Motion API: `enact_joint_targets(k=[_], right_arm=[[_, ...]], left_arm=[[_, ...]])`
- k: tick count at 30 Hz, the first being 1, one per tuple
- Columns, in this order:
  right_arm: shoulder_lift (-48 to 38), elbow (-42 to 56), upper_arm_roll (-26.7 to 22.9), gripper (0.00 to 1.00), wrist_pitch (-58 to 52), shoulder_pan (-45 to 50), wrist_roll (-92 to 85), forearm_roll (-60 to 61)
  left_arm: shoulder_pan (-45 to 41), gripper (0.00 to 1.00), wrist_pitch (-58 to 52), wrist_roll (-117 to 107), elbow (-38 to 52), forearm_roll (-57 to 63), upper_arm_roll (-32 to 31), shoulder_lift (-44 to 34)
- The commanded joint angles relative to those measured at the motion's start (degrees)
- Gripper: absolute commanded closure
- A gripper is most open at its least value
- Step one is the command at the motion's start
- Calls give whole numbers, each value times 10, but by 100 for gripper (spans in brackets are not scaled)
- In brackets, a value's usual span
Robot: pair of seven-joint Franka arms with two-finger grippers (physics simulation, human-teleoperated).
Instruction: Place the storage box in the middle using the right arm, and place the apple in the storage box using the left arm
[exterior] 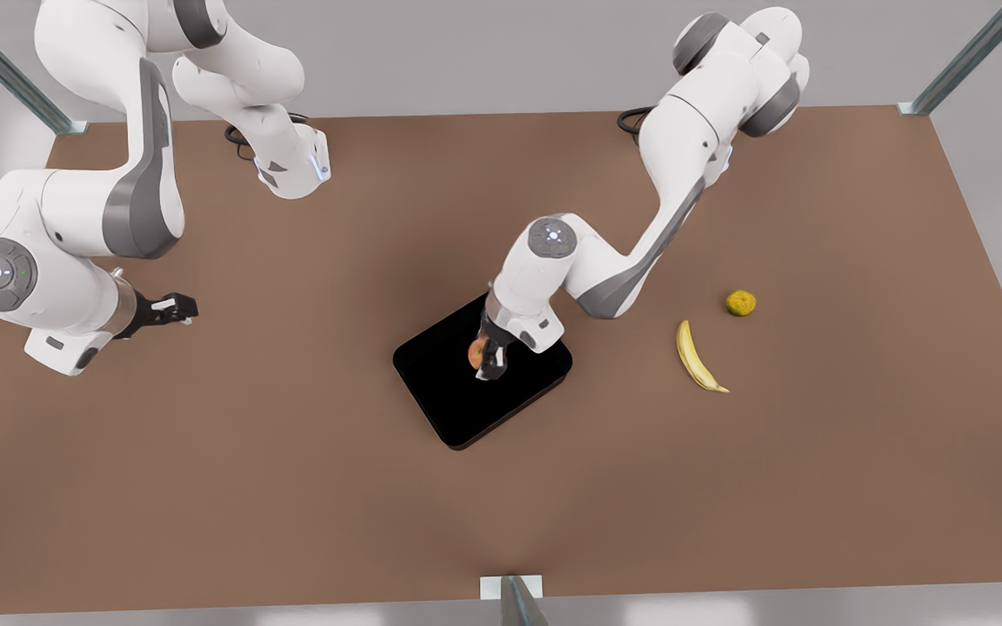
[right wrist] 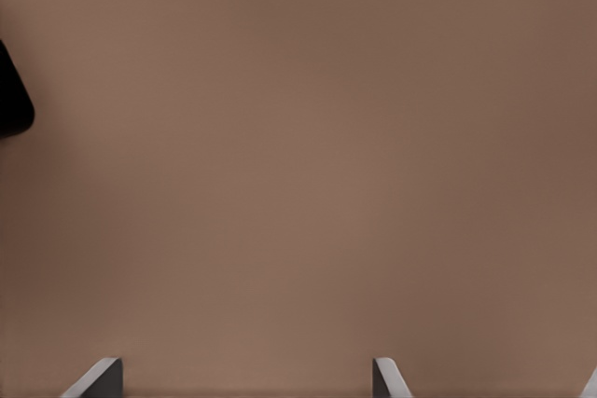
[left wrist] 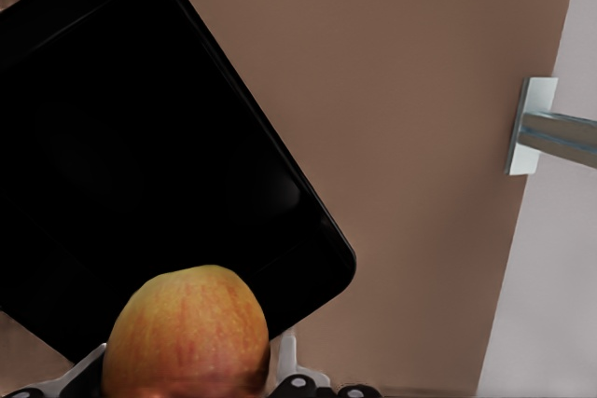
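Your left gripper [exterior: 485, 358] hangs over the black storage box [exterior: 444, 400], its fingers pinching the reddish-orange apple [exterior: 476, 352]; in the left wrist view the apple [left wrist: 187, 333] sits between the pads above the box [left wrist: 140, 165]. The box lies near the middle of the brown table [exterior: 292, 487], turned at an angle. Your right gripper [exterior: 172, 308] waits at the front view's left, well apart from the box, fingers spread. A banana [exterior: 695, 358] and a yellow-green citrus fruit [exterior: 740, 303] lie to the front view's right.
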Motion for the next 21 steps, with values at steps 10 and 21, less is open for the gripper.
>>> enact_joint_targets(k=[10,21], right_arm=[[1,0,1,0,1,-2,-1,0],[1,-2,1,0,4,-2,0,0]], left_arm=[[40,0,-324,306,-10,-195,114,-145],[211,0,-471,1382,-155,-132,257,-421]])
